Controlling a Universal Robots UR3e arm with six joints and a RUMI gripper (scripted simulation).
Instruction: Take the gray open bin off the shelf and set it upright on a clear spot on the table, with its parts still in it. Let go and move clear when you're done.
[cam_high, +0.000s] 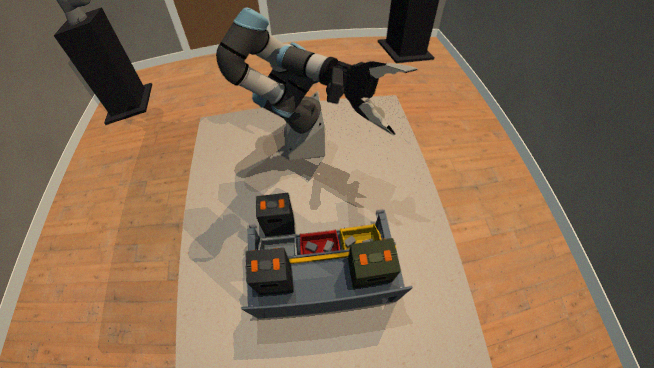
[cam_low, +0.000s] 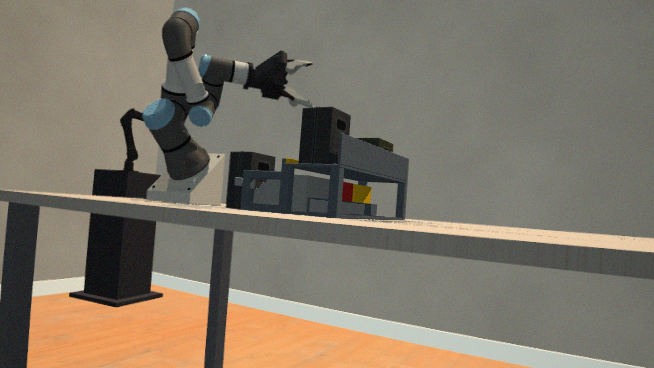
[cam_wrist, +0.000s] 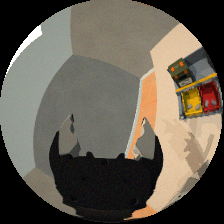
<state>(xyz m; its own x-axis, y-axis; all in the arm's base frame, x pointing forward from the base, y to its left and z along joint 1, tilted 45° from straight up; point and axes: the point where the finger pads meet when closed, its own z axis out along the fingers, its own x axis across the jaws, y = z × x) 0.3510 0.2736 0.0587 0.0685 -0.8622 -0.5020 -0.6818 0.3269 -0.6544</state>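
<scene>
The gray open bin (cam_high: 277, 243) sits on the lower level of the blue-gray shelf (cam_high: 325, 280), at its left end, next to a red bin (cam_high: 319, 243) and a yellow bin (cam_high: 360, 235). Only a strip of the gray bin shows in the overhead view, and its parts are hidden. From the side it shows as a pale box under the top board. My gripper (cam_high: 400, 100) is open and empty, high in the air near the robot base and far from the shelf. It also shows in the side view (cam_low: 305, 84) and the wrist view (cam_wrist: 108, 120).
A black box (cam_high: 268, 270) and a green box (cam_high: 374, 261) stand on the shelf's top board. Another black box (cam_high: 274, 214) stands on the table just behind the shelf's left end. The wrist view shows the yellow bin (cam_wrist: 190, 101) and red bin (cam_wrist: 210, 95) at far right.
</scene>
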